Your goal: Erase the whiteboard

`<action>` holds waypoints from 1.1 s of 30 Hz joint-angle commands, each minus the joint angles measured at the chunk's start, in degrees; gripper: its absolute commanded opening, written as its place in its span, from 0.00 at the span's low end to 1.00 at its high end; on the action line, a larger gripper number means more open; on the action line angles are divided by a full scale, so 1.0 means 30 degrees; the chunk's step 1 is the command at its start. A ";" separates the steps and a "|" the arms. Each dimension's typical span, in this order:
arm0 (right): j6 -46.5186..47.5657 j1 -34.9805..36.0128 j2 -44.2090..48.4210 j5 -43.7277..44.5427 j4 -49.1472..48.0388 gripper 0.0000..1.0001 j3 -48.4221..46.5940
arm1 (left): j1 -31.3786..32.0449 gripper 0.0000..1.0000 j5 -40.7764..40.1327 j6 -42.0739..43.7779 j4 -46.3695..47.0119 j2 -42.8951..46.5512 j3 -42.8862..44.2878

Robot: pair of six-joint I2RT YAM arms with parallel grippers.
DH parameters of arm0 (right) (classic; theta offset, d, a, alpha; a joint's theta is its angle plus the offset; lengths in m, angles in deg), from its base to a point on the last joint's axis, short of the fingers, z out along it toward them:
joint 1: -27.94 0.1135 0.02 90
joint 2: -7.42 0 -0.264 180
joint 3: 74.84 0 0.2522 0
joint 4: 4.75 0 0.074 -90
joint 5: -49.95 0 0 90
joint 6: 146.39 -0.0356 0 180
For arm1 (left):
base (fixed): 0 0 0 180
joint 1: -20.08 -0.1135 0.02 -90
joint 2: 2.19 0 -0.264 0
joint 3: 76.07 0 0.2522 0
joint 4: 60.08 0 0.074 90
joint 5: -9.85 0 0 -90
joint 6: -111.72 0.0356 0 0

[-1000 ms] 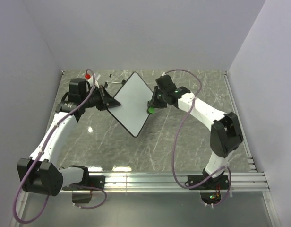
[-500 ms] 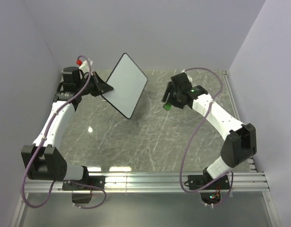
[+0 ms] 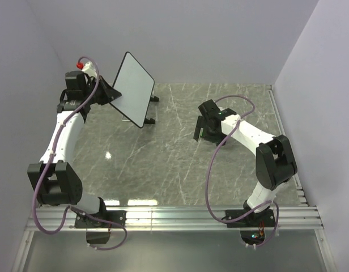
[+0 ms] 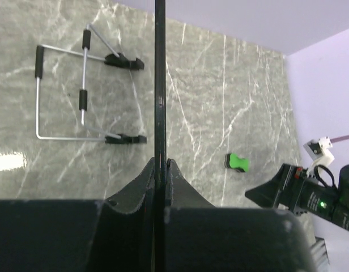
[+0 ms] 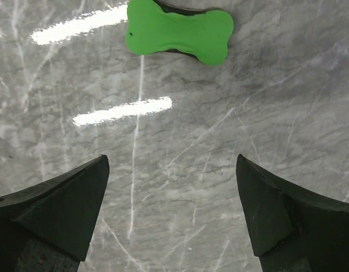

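At the far left, the left fingers clamp the whiteboard by its edge, above the wire stand; the right fingers stay apart near the green eraser.

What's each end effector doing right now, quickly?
Left end effector: closed on the whiteboard, gripping its edge.
Right end effector: open, empty; green eraser lies loose nearby.

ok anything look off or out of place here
The whiteboard is off its wire stand, held tilted in the air by its edge in the left tool. The green eraser lies loose on the table near the open right tool. Nothing looks spilled or damaged.
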State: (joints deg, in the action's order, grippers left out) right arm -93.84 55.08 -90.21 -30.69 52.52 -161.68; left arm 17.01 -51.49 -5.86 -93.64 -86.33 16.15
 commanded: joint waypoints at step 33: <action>0.1380 -0.0226 -0.0359 -0.0866 0.0117 1.00 -0.1012 | 0.1463 0.31 -0.2290 0.1134 0.3638 -0.4562 -0.0897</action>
State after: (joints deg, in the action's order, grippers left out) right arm -90.30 54.92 -90.36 -33.24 52.74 -162.27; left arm 21.09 -57.52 -3.74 -84.63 -101.21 14.42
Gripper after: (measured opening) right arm 0.995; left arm 0.281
